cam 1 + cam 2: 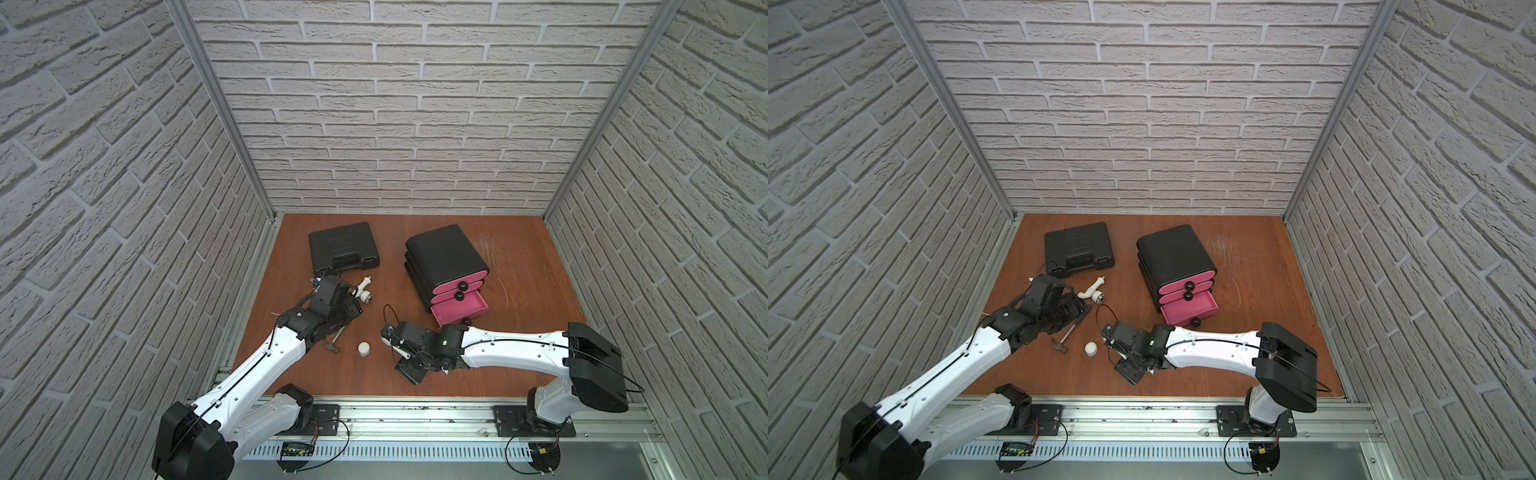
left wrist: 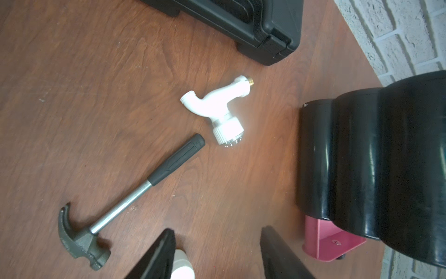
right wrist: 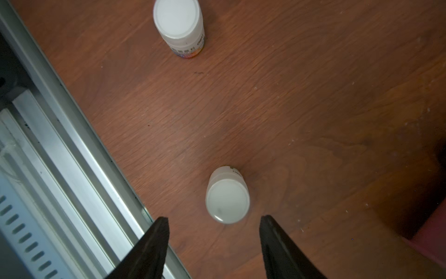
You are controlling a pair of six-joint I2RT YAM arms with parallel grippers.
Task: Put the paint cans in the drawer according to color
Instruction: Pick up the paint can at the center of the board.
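Outstanding: far white can [image 3: 178,19], near white can [image 3: 228,195], both on worktop [image 3: 313,96]. Other colours unseen, prob. stowed. Open: bottom drawer [image 1: 457,309]. Released, empty: left hand [image 2: 218,229], right hand [image 3: 213,218].

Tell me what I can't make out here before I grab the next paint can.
- Two shut upper drawers: contents hidden in every view.
- Open bottom drawer: its rear lies inside the chest, unseen in both top views.
- White can ahead of the right gripper: that arm covers it in both top views.
- Other white can: in the left wrist view, cut by the frame edge and a finger of the left gripper.
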